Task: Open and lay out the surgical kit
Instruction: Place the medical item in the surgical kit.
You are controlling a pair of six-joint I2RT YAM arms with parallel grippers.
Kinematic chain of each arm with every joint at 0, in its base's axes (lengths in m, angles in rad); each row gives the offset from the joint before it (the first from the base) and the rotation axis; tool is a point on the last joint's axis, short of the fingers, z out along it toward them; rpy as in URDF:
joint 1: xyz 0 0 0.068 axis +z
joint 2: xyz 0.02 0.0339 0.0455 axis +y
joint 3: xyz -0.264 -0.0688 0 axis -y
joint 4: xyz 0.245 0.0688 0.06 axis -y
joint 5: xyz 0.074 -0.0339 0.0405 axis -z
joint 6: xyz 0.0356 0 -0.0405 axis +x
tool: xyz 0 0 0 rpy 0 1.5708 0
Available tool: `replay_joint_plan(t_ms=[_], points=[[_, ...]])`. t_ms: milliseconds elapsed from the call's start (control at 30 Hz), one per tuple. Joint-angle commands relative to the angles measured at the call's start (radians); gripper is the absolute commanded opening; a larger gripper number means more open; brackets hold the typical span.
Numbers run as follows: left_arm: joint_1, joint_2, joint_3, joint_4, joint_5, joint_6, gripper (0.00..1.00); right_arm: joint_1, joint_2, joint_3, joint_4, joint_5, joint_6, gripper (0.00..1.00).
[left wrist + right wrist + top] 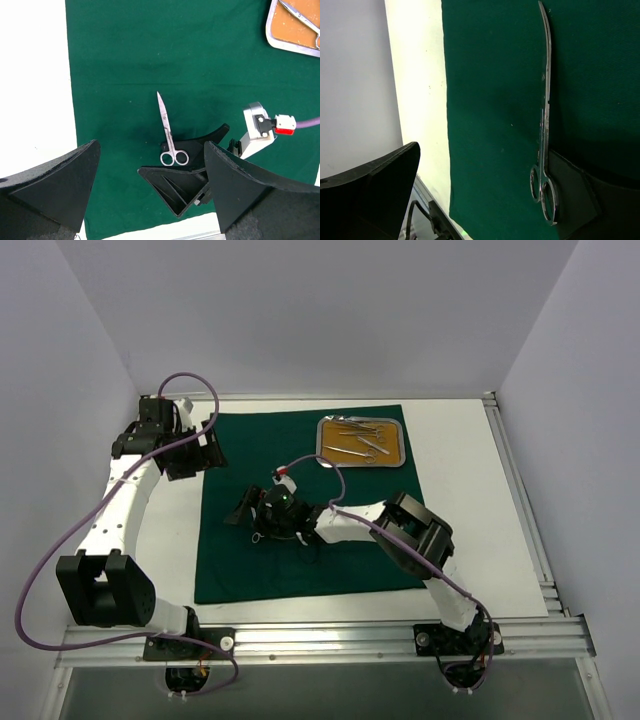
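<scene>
The dark green cloth (300, 450) lies spread flat on the table. The steel tray (360, 440) with its tan liner sits on the cloth's back right corner and holds several silver instruments (358, 438). One pair of silver scissors (167, 132) lies flat on the cloth, closed. My right gripper (250, 512) stands open low over the cloth, its fingers either side of the scissors' rings (544, 192), with one finger (580, 200) right beside them. My left gripper (190, 455) hangs open and holds nothing above the cloth's back left edge. It looks down on the scissors.
White tabletop (470, 510) shows round the cloth. Grey walls stand close on the left, the back and the right. An aluminium rail (330, 640) runs along the near edge. Purple cables (60, 540) loop from both arms.
</scene>
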Motion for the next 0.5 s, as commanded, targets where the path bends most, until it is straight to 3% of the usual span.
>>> replay_joint_plan(t_ms=[0, 167, 467], points=[[0.007, -0.019, 0.041, 0.004, 0.025, 0.019, 0.94, -0.016, -0.03, 0.048, -0.171, 0.013, -0.081, 1.0], [0.007, -0.021, 0.041, 0.006, 0.035, 0.019, 0.94, 0.001, 0.015, 0.198, -0.3, -0.037, -0.217, 1.0], [0.007, -0.021, 0.042, 0.003, 0.05, 0.02, 0.94, -0.02, 0.087, 0.209, -0.202, -0.203, -0.168, 1.0]])
